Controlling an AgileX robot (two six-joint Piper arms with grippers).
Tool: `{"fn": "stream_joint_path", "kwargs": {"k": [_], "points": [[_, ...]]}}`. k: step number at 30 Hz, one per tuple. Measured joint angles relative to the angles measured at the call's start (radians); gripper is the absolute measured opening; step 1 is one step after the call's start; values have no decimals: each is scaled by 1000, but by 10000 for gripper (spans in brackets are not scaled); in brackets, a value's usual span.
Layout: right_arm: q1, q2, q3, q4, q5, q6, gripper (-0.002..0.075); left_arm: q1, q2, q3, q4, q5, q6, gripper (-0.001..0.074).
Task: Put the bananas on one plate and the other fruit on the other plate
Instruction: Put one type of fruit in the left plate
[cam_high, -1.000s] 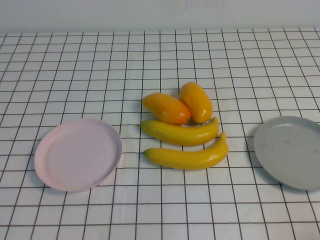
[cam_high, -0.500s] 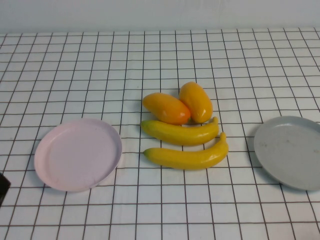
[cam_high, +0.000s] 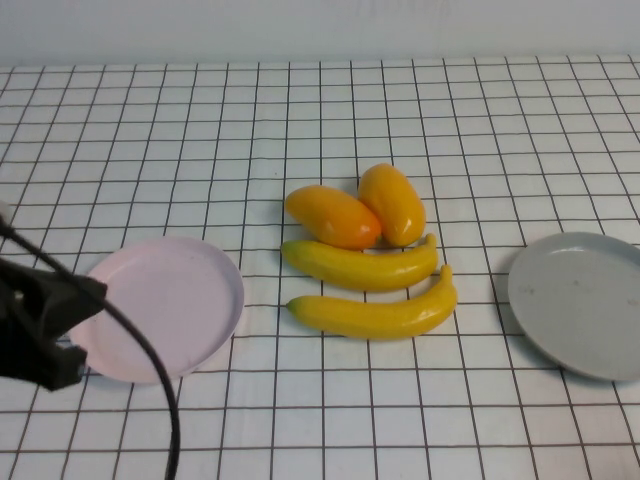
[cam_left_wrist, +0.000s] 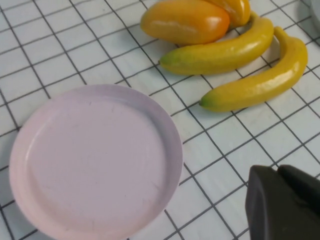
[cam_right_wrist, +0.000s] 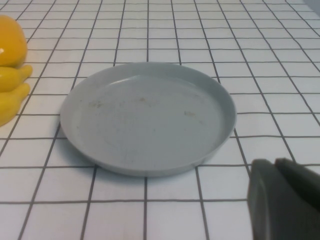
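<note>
Two yellow bananas (cam_high: 360, 265) (cam_high: 375, 315) lie side by side mid-table, with two orange oval fruits (cam_high: 333, 216) (cam_high: 392, 204) just behind them, touching. The pink plate (cam_high: 170, 300) is empty at the left; the light-grey plate (cam_high: 580, 300) is empty at the right. My left gripper (cam_high: 88, 300) is shut and empty over the pink plate's left rim. In the left wrist view the left gripper (cam_left_wrist: 277, 170) sits near the pink plate (cam_left_wrist: 95, 160) and the bananas (cam_left_wrist: 220, 50). My right gripper (cam_right_wrist: 275, 162), outside the high view, is shut and empty beside the grey plate (cam_right_wrist: 147, 115).
The table is covered with a white cloth with a black grid (cam_high: 150, 130). A pale wall runs along the far edge. The left arm's black cable (cam_high: 150, 370) loops over the front left of the table.
My left arm has come into the high view from the front left and now reaches the pink plate's left rim. The fruits and plates have not moved.
</note>
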Motion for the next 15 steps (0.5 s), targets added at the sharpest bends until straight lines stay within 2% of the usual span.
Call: {"fn": "stream_joint_path", "kwargs": {"k": [5, 9, 15], "points": [[0, 0, 0, 0, 0, 0, -16, -90, 198, -127, 21, 36, 19, -3], [0, 0, 0, 0, 0, 0, -17, -216, 326, -240, 100, 38, 10, -3], [0, 0, 0, 0, 0, 0, -16, -323, 540, -388, 212, 43, -156, -3]]}}
